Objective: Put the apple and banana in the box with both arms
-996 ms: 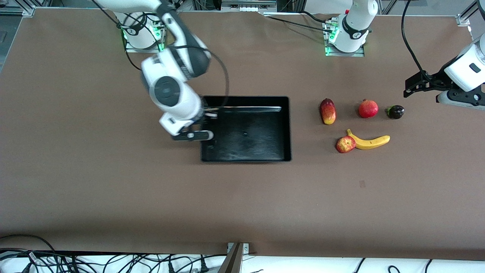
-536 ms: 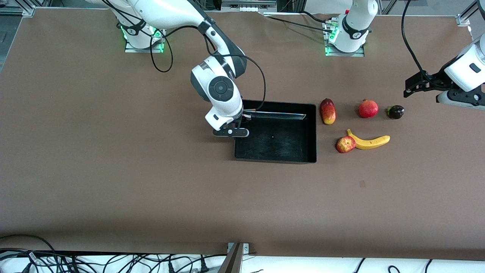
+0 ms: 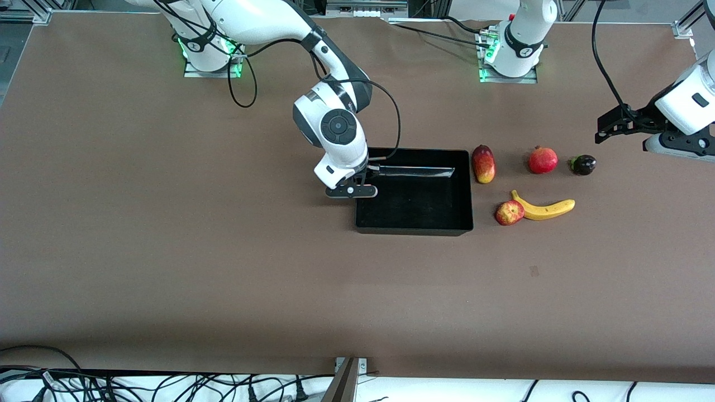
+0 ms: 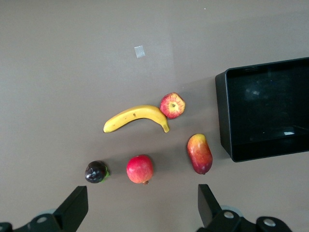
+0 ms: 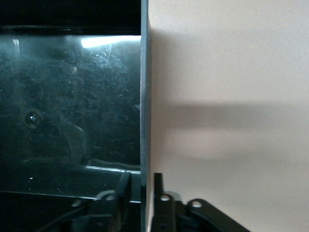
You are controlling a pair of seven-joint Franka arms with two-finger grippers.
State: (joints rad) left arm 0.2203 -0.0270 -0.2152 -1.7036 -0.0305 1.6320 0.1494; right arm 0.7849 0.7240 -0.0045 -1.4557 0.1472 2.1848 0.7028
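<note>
R gripper is letting go of the wall of the box mid-worktop, having dragged it toward apple & banana, which are touching, near the L arm's end. L gripper is waiting spread over that edge; next it's picking fruit.

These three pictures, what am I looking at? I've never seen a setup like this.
Two white robot arms stand at a brown table. One picture looks down from across the table; the other two come from cameras on the arms' wrists. The right gripper is letting go of the wall of a black box; its wrist view shows a finger on each side of that wall. The left gripper hangs open over the table's end, waiting. Beside the box lie an apple touching a banana, plus a mango, a pomegranate and a small dark fruit.
</note>
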